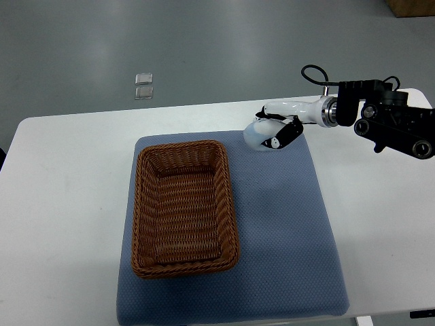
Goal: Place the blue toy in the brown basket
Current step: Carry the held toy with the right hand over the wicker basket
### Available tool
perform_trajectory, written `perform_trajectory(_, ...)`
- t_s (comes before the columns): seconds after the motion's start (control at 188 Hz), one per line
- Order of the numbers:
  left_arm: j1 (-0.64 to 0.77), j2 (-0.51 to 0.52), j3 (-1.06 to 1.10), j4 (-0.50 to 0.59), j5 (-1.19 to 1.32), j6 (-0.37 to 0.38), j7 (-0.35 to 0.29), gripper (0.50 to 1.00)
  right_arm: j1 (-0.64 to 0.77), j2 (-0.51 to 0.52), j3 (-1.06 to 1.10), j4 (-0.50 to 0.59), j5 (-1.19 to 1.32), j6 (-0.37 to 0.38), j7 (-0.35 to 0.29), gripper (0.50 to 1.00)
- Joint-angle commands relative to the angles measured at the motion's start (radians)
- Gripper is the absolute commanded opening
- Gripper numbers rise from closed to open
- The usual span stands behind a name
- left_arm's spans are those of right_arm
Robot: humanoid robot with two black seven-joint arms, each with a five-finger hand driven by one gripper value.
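A pale blue toy (pixel 253 138) hangs just above the far edge of the blue-grey mat (pixel 292 231), a little past the basket's far right corner. My right hand (pixel 275 132) is shut on it, black-tipped fingers curled over its right side, so only its rounded left part shows. The arm comes in from the right edge, white forearm and black wrist parts over the table. The brown wicker basket (pixel 181 145) lies on the left half of the mat, long side running away from me, with nothing inside. The left arm is out of view.
The mat lies on a white table (pixel 61 204) with rounded far corners. Beyond the table is grey floor with two small clear packets (pixel 143 85). A cardboard corner (pixel 411 7) shows at the top right.
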Motion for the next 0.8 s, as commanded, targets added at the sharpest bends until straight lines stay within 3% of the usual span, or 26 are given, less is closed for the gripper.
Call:
perform_trajectory(0.0,0.0,0.0,0.0,0.001,0.0,0.0,0.0,1.0,0.036,0.009,0.0,0.041,0.025,0.013,-0.002,0.5)
perform_trajectory(0.261,0.0,0.0,0.001,-0.004,0.0,-0.001,0.0,1.0,0.083,0.142,-0.015,0.075,0.038,0.023,-0.004,0.5)
perform_trajectory(0.793,0.002,0.0,0.001,-0.006,0.0,-0.001,0.0,1.0,0.066,0.423,-0.086,-0.05,0.034,0.002,-0.002,0.5)
